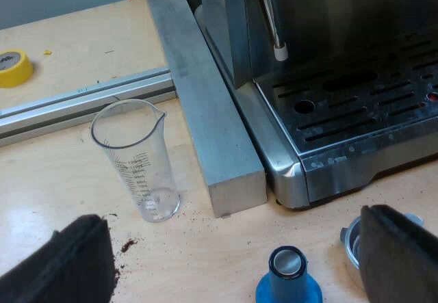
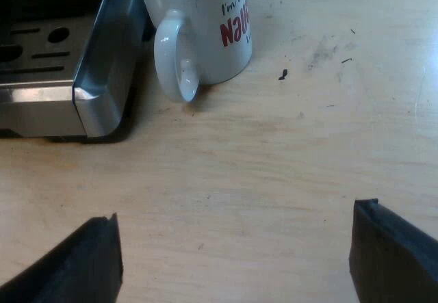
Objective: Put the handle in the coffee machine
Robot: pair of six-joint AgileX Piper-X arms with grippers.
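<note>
The left gripper (image 1: 236,228) hung low over the table (image 1: 41,180) with its two fingers spread wide and nothing between them but wood and the blue tamper (image 1: 289,279), which stood upright closer to one finger than the other. Just beside that same finger, and partly hidden behind it, lay the metal holder (image 1: 350,238). Only the rim of its round basket could be seen, loose on the table and a little apart from the front of the espresso machine (image 1: 321,16). Ahead of the fingers were the machine's slotted drip tray (image 1: 356,111) and the steam wand (image 1: 270,22) hanging above it. A metal bar (image 1: 205,111) lay close along the machine's side, and the measuring glass (image 1: 137,159) stood upright and empty just beyond the bar. Specks of coffee grounds (image 1: 126,246) were scattered between the glass and the nearer finger. Farther off lay a roll of yellow tape (image 1: 14,67).

The right gripper (image 2: 236,214) was likewise spread wide and holding nothing, over bare wood. Its camera caught what the other did not: a white mug (image 2: 198,22) with red and black lettering, standing ahead of the fingers just beside a corner of the drip tray, its handle turned toward the gripper.
</note>
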